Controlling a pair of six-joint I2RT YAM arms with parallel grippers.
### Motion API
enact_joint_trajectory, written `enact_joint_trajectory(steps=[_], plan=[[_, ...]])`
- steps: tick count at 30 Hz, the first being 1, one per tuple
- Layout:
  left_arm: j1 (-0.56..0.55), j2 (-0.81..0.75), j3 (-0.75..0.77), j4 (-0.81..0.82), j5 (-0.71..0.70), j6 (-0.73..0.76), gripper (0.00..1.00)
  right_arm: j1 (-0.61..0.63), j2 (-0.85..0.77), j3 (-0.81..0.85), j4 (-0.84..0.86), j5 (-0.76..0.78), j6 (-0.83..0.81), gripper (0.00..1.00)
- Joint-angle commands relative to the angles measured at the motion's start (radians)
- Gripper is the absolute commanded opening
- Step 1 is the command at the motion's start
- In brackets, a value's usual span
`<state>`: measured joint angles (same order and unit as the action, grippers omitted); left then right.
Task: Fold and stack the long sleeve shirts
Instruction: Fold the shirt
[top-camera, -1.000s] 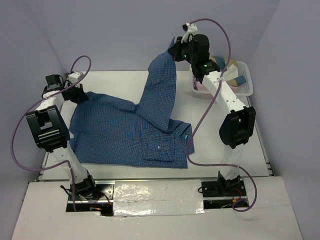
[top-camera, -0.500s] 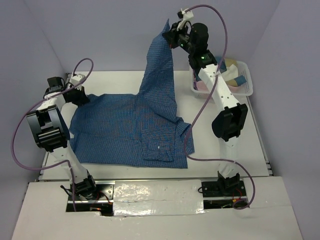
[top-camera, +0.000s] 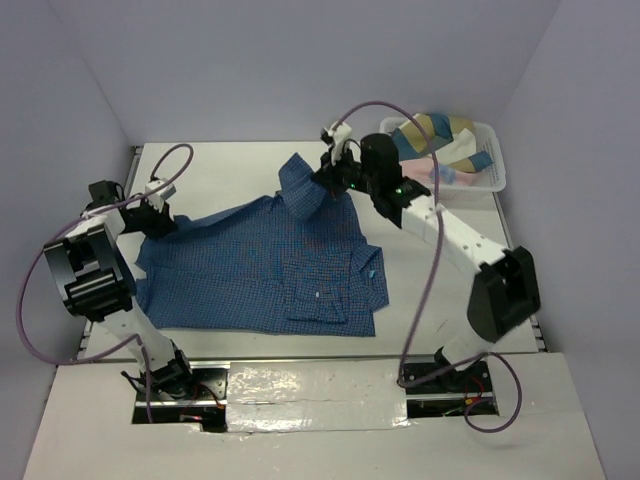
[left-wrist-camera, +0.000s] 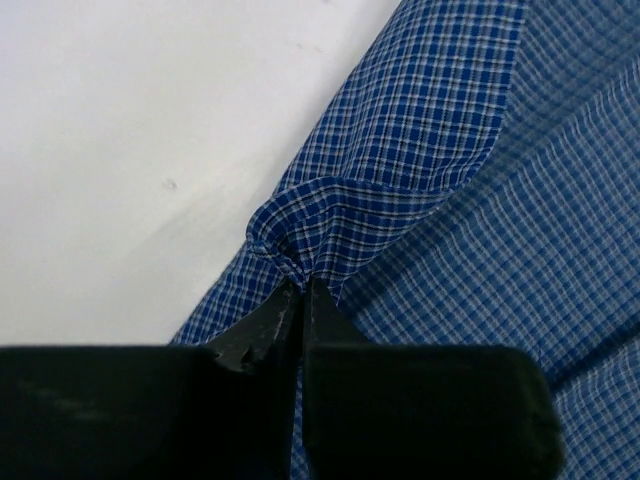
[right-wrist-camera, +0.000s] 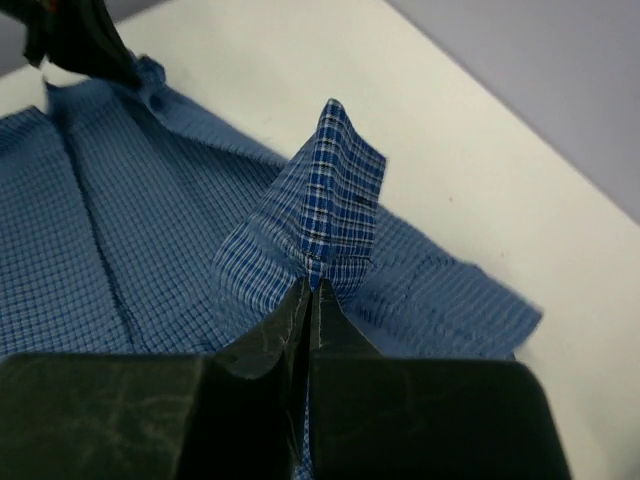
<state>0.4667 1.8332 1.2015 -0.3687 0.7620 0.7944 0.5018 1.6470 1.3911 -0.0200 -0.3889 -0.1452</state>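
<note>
Whereas 1 second ago the right gripper (top-camera: 328, 180) held the sleeve (top-camera: 300, 192) of the blue checked shirt (top-camera: 250, 275) high above the table (top-camera: 230, 165), it has now come down a little but is still well above the table, near the shirt's far edge. Most of the sleeve now lies across the shirt body instead of hanging as a tall panel. The right jaws are fully closed on a raised fold of sleeve cloth. The left gripper (top-camera: 160, 222) has shifted a short way and come down slightly at the shirt's far left corner; its jaws stand almost together, pinching a pucker of cloth at the tips. The shirt lies spread flat on the table between the 2 arms. Judged from this, 1 sleeve fold is still being laid and stacking is not yet begun. A basket (top-camera: 497, 178) at the far right holds other garments (top-camera: 440, 135). No brand, label or writing is legible; 1 small pale mark (top-camera: 320, 295) on the shirt front is too small to read.
</note>
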Motion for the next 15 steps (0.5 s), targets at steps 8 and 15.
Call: enact_joint_trajectory(steps=[8,15], plan=[[0.052,-0.215,-0.215,-0.185,-0.013,0.629,0.49,0.126,-0.328,-0.354,0.202,0.047,0.018,0.00],[0.050,-0.210,-0.091,-0.460,-0.006,0.735,0.83,0.124,-0.389,-0.469,0.275,0.036,0.065,0.00]])
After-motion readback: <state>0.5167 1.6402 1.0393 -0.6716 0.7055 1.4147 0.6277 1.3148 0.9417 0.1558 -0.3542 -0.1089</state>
